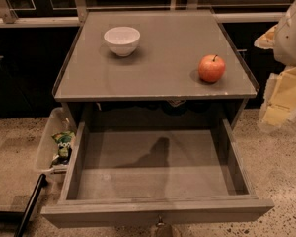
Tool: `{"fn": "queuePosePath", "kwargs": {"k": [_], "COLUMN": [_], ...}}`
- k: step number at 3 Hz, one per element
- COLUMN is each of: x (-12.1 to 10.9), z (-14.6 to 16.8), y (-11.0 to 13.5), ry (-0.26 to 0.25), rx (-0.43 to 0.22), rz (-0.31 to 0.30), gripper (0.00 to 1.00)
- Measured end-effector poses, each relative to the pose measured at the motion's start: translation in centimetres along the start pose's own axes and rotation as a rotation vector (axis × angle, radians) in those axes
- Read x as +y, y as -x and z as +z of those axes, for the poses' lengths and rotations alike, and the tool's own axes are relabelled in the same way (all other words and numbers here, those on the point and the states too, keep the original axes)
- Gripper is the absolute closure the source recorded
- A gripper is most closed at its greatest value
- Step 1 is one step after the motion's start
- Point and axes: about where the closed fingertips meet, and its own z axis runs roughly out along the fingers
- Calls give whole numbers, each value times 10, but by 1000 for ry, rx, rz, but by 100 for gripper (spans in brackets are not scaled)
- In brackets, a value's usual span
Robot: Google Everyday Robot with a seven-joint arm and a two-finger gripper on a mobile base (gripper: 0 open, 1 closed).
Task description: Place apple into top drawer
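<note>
The apple (211, 68) is small, red-orange, with a short dark stem. It stands on the right side of the grey cabinet top (163, 48), near the front edge. The top drawer (158, 212) below is pulled fully out toward me and its inside is bare; a small metal knob (160, 224) shows on its flat front panel. My gripper (281, 100), pale yellow below the white arm (293, 31), hangs at the right edge of the view. It is beside the cabinet, to the right of the apple and apart from it, holding nothing that I can see.
A white bowl (122, 40) stands on the back left of the cabinet top. A clear plastic bin (47, 147) with a green snack packet (64, 144) sits on the floor left of the drawer. A dark pole (29, 206) lies at the bottom left.
</note>
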Motion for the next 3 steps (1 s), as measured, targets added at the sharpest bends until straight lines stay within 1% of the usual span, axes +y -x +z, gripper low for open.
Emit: {"fn": "queuePosePath", "kwargs": {"k": [1,2,3], "x": [-9,-9,-23], "z": [3,3,8], "y": [-2,-2,0], "ry": [-24,-24,-54], "rx": [-14,-14,-19], "rz": [-8,-8,-10], "gripper": [0,0,0]}}
